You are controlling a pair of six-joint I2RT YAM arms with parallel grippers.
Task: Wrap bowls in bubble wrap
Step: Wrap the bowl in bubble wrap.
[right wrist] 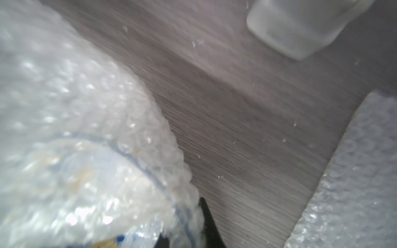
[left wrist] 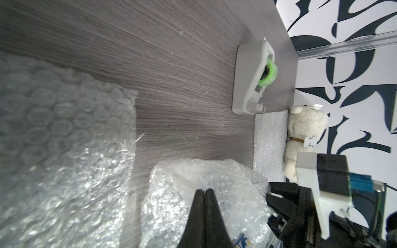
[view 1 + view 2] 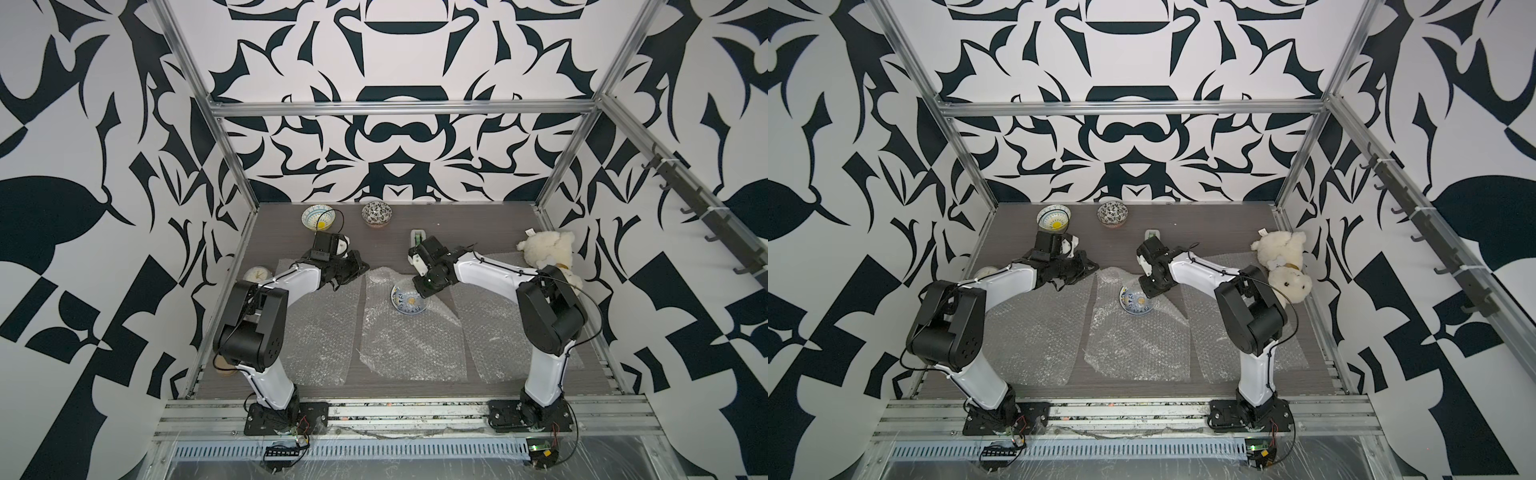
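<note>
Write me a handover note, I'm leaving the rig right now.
Left gripper: shut at the middle wrap's far edge.
Right gripper: at the blue bowl's rim, jaws hidden.
Done: blue bowl on middle wrap, wrap bunched at its far side, bowl mostly open.
Pale bowl, floral bowl bare at back; left wrap, right wrap flat.
Left: wrap all three.

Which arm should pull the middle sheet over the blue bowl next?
Left, probably: left tool is shut at the middle sheet's raised far edge; right tool sits over the blue bowl's rim, grip unclear.
</note>
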